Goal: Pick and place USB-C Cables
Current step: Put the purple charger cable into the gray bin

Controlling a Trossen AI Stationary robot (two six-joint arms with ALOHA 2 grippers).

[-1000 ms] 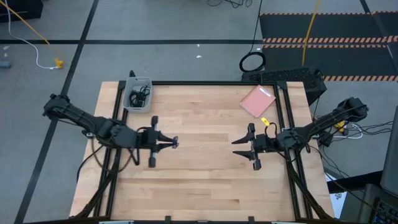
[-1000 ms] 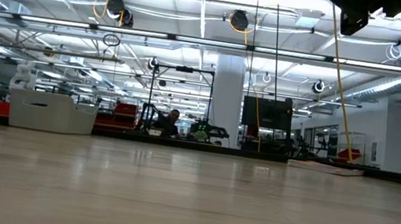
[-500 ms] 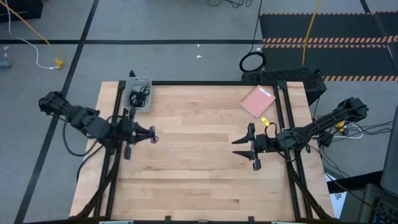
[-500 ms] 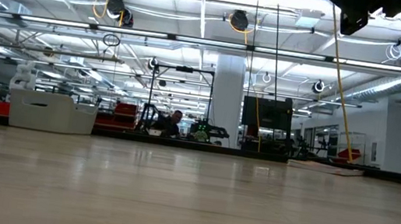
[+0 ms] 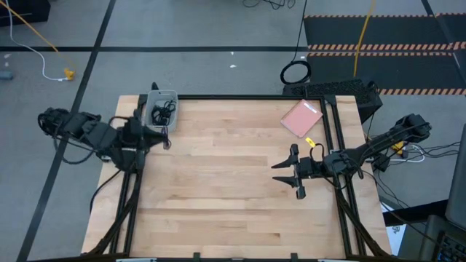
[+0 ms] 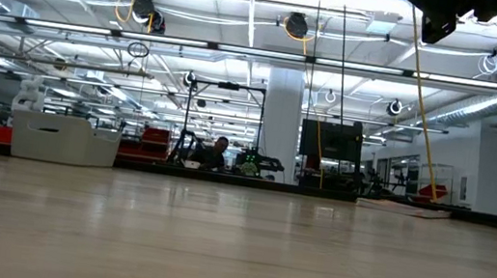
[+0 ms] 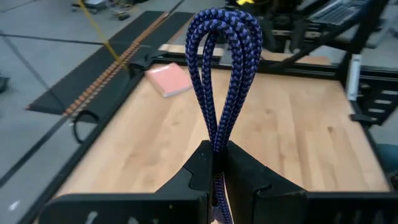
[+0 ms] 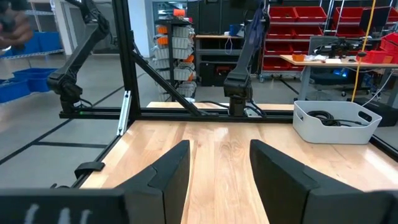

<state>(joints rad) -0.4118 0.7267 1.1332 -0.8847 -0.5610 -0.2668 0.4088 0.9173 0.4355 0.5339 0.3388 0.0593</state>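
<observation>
My left gripper [image 5: 164, 140] is at the table's far left, just on the near side of the white bin [image 5: 162, 110], shut on the blue-purple cable [image 7: 222, 68]. The cable's braided loops stick out past the fingertips in the left wrist view. Black cables [image 5: 163, 113] lie coiled inside the bin, and the right wrist view also shows these black cables [image 8: 328, 116] in the bin [image 8: 336, 122]. My right gripper [image 5: 285, 172] hovers open over the right part of the table, touching nothing. My left gripper pinches the blue-purple cable between its two fingers, on the gathered strands at the base of its loops [image 7: 217, 155]. The fingers lie roughly level, pointing toward the table's right. Several strands are caught together. The loops stand out beyond the fingertips, lifted clear of the table.
A pink flat square [image 5: 301, 118] lies at the far right of the table, with a small yellow piece [image 5: 311, 143] near my right arm. Black frame rails run along the table's edges. Bare wood spreads across the middle [image 5: 226, 182].
My left gripper has drawn back from the table's middle toward the left and far edges, ending beside the bin, and has carried the blue-purple cable with it. It stayed shut. My right arm kept still.
</observation>
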